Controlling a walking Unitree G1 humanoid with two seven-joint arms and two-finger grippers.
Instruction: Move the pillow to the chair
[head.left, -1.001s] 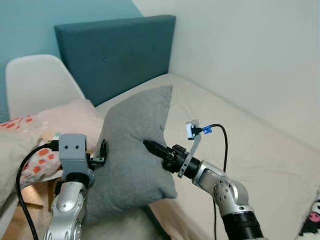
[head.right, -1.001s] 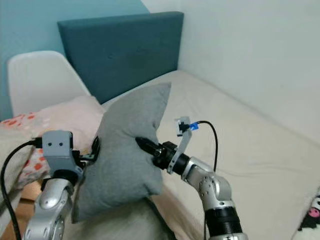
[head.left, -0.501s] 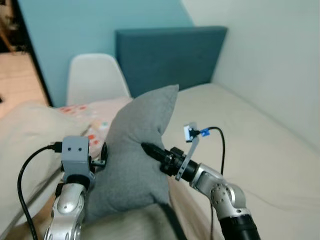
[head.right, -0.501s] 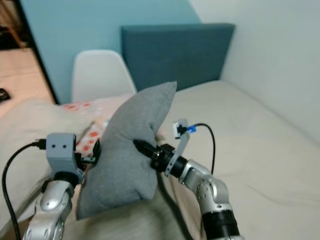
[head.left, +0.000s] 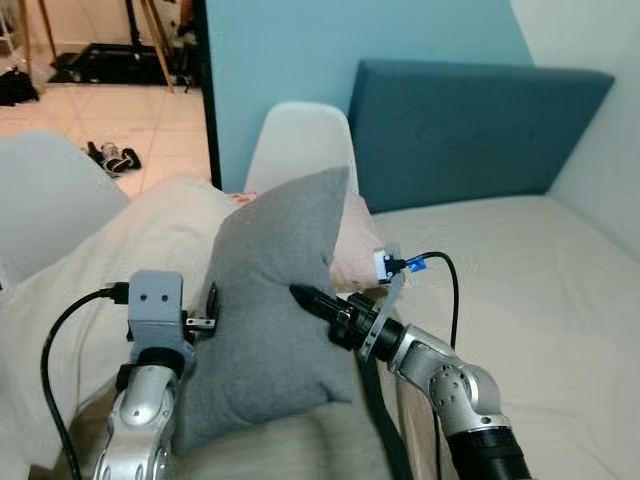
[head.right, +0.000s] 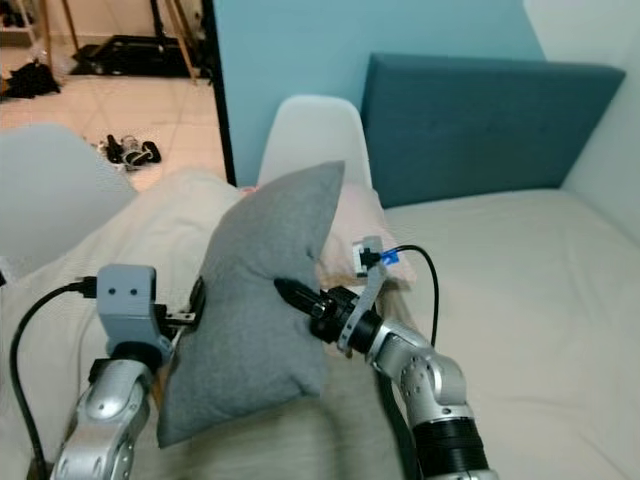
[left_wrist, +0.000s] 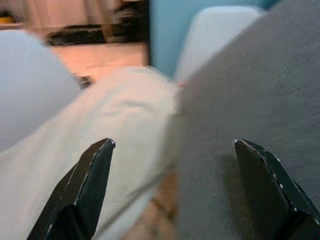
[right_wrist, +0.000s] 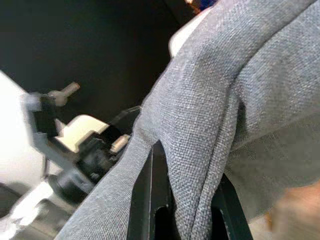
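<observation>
A grey pillow hangs upright in front of me, held between both arms. My right gripper is shut on a fold of its fabric; in the right wrist view the cloth is pinched between the black fingers. My left gripper is open and rests against the pillow's other side. In the left wrist view one finger lies on the grey cloth. The white chair stands just behind the pillow, beside the bed.
A teal headboard and the beige mattress lie to the right. A beige blanket and a pink pillow lie on the white chairs. A second white chair back is at left. Shoes lie on the tiled floor beyond a doorway.
The camera has swung left: the headboard slid right, and the doorway and second chair came into view. The pillow stays held between both grippers in the same grip.
</observation>
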